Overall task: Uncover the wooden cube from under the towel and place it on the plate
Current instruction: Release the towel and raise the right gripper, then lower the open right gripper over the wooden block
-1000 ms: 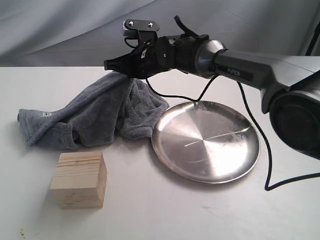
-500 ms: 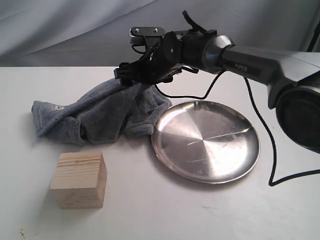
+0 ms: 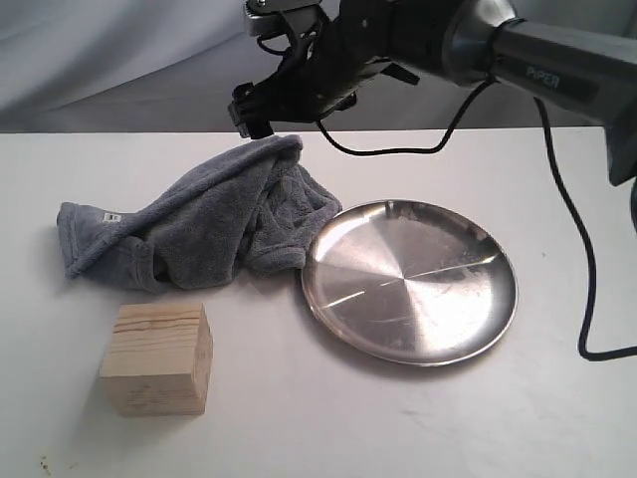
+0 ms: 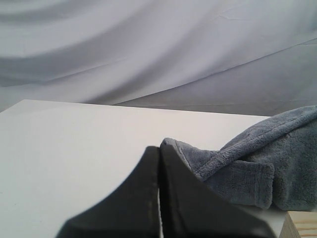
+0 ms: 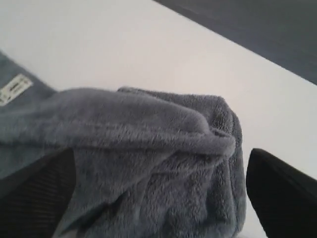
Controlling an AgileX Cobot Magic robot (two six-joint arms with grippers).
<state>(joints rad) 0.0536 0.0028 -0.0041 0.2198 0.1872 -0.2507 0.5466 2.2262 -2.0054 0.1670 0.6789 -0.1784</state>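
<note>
- The right claw (image 3: 255,112) hangs spread wide and grips nothing. Its two fingers (image 5: 285,196) stand on either side of the raised fold of the towel (image 3: 209,224).
- The left claw (image 4: 159,198) is pressed closed and empty, with the towel's end just ahead of its tips.
- Count: one towel, one wooden cube (image 3: 159,358), one plate (image 3: 410,281).
- The towel lies bunched right under the right claw. Its long axis runs from that peak away to the white label (image 3: 111,215).
- The wooden cube sits flat and uncovered on the table (image 3: 299,428), well apart from the right claw, beyond the towel.
- The plate lies below the right claw, off to one side, its rim against the towel.
</note>
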